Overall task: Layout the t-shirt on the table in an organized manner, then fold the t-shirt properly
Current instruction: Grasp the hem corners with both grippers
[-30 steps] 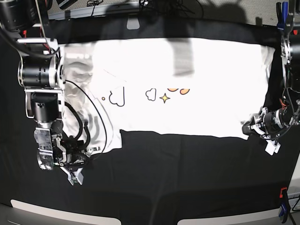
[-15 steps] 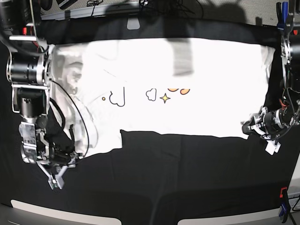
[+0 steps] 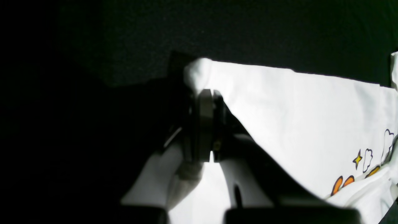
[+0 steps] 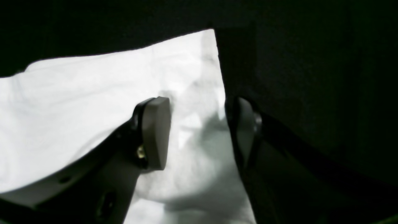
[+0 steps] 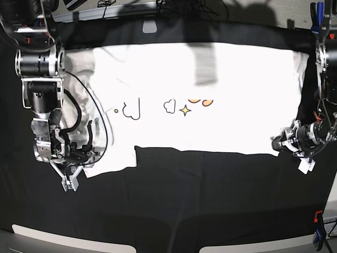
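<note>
Black table (image 5: 210, 200) with the shirt (image 5: 221, 126) spread across its far half. Left gripper (image 3: 207, 96) pinches the near right corner; right gripper (image 4: 199, 130) gapes over the left one. Soft, floppy stuff, so grab corners.

No readable words, numbers or brand marks anywhere. T-shirt (image 5: 210, 100) print shows only fragments: a partial black-outlined letter shape, a cloud outline, a yellow star, orange lettering bottoms cut by the fold. None legible as text.
</note>
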Robot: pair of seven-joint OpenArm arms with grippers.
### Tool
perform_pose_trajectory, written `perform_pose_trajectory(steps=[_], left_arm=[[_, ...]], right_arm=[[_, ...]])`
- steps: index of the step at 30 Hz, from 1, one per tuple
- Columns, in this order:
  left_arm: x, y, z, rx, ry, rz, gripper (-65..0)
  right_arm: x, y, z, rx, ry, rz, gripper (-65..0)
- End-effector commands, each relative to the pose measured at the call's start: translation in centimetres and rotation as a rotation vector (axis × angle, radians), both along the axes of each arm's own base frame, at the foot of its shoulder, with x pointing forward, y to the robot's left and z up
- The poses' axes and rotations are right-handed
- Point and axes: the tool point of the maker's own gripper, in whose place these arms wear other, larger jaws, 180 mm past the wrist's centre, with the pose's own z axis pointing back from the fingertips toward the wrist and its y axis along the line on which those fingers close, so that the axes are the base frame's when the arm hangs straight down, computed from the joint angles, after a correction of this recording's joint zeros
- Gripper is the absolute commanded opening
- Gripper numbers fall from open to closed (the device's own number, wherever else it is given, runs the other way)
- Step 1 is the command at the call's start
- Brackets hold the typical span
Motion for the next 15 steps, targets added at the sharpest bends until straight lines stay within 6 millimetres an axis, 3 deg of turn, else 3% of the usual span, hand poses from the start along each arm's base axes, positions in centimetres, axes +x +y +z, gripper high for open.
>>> perform_pose_trajectory(steps=[1,6,12,15], left_arm=[[1.4,0.8,1.9,0.005,-0.051,0.006,-65.0],[1.4,0.8,1.9,0.004,-0.052,0.006,-65.0],[1.4,0.8,1.8,0.005,-0.049,0.004,-65.0],[1.4,0.8,1.9,0.005,-0.05,0.004,-65.0]], right_arm=[[0.5,-0.6,1.0,-0.016,-0.002,0.002,-33.4],[-0.2,3.0,-0.1,0.032,0.069,0.1,-34.8],[0.6,3.9,0.5,0.042,0.055,0.109,-62.5],[1.3,3.7,1.5,0.035,0.053,0.108,-65.0]])
